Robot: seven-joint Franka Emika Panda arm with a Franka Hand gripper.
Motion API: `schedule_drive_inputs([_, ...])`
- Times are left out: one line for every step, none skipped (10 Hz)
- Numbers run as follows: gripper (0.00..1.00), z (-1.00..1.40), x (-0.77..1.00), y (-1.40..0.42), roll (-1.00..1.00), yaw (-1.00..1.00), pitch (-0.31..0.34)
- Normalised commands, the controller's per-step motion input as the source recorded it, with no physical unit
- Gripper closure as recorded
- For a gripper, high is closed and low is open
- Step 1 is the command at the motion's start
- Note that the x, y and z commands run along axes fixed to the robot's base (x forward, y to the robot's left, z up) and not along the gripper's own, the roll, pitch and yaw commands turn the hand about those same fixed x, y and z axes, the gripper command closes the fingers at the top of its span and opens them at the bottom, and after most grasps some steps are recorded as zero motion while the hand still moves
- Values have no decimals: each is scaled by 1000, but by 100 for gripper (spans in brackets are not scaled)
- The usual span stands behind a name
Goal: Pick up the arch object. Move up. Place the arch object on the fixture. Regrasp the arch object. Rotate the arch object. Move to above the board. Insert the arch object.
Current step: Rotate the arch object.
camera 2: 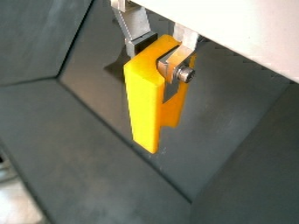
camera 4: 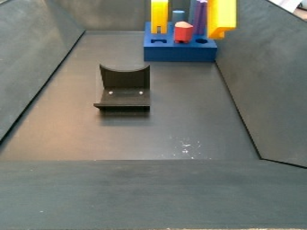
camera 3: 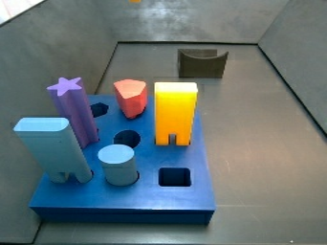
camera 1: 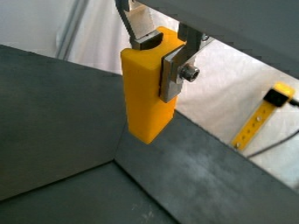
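Observation:
My gripper (camera 1: 162, 57) is shut on the arch object (camera 1: 149, 96), a slim orange-yellow slab that hangs upright well above the dark floor. Both wrist views show the silver fingers (camera 2: 177, 68) clamping its upper end. The same slab (camera 2: 143, 105) hangs free below the grip. In a side view the arch object (camera 4: 223, 16) floats high at the far right, near the blue board (camera 4: 180, 52), and the gripper itself is cut off above that frame. The fixture (camera 3: 202, 62) (camera 4: 122, 88) stands bare on the floor.
The board (camera 3: 76, 196) carries a purple star (camera 3: 71, 96), a red hexagon (camera 3: 130, 96), a pale blue bar (camera 3: 52, 144), a cylinder (camera 3: 119, 165) and a wide yellow notched block (camera 3: 175, 113). A square hole (camera 3: 177, 176) is open. Sloping grey walls (camera 4: 36, 81) enclose the floor.

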Motion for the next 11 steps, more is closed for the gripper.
schedule_drive_inputs([100, 18, -34, 32, -1000, -522, 1])
schedule_drive_inputs([100, 14, -23, 30, -1000, -523, 27])
schedule_drive_inputs([100, 15, -22, 28, -1000, -518, 62])
schedule_drive_inputs([100, 17, -24, 27, -1000, -515, 77])
schedule_drive_inputs([100, 19, -28, 28, -1000, -501, 107])
schedule_drive_inputs([100, 20, -28, 24, -1000, -491, 126])
schedule_drive_inputs([100, 18, -28, 24, -1000, -475, 144])
schedule_drive_inputs([100, 18, -22, 23, -1000, -446, 157])
schedule_drive_inputs([100, 17, -20, 24, -1000, -417, 162])
schedule_drive_inputs([100, 18, -9, 24, -1000, -385, 162])
schedule_drive_inputs([100, 15, 8, 27, -847, -289, 136])
